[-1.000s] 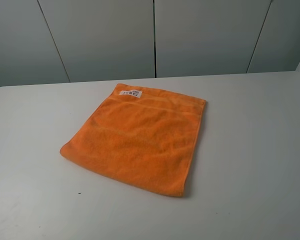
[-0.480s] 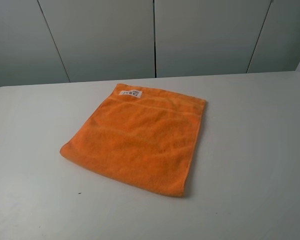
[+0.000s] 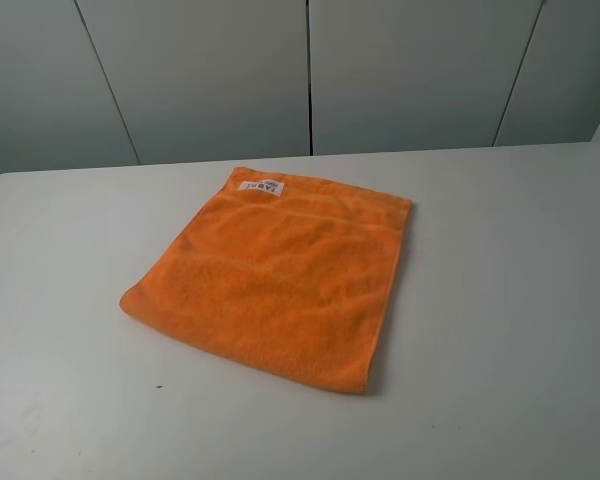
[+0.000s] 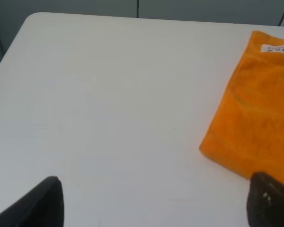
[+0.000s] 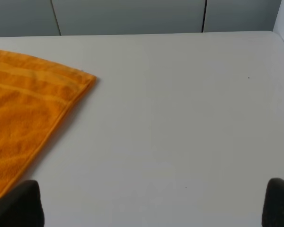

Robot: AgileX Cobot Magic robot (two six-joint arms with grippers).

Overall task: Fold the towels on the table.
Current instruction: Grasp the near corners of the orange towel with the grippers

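Towel on the table: the orange towel (image 3: 275, 285) lies flat just left of the middle of the white table (image 3: 500, 300), turned at an angle, one corner pointing at the near edge.
Table: bare white all around the cloth. There is wide room on the right side and a good strip along the near edge. Its far edge meets grey wall panels (image 3: 210, 70).
Towel edges: all four lie down on the surface, with a stitched hem line across the far end.
Left gripper (image 4: 155, 189): dark fingers spread wide, nothing between them, and the towel's near-left corner sits by one fingertip.
Right gripper (image 5: 151, 189): fingers also wide apart over bare table, the towel's far-right corner off to one side.
Label (image 3: 262, 187): small, white, dark lettering, at the far hem.
Speck (image 3: 160, 386): a dark dot near the front-left.
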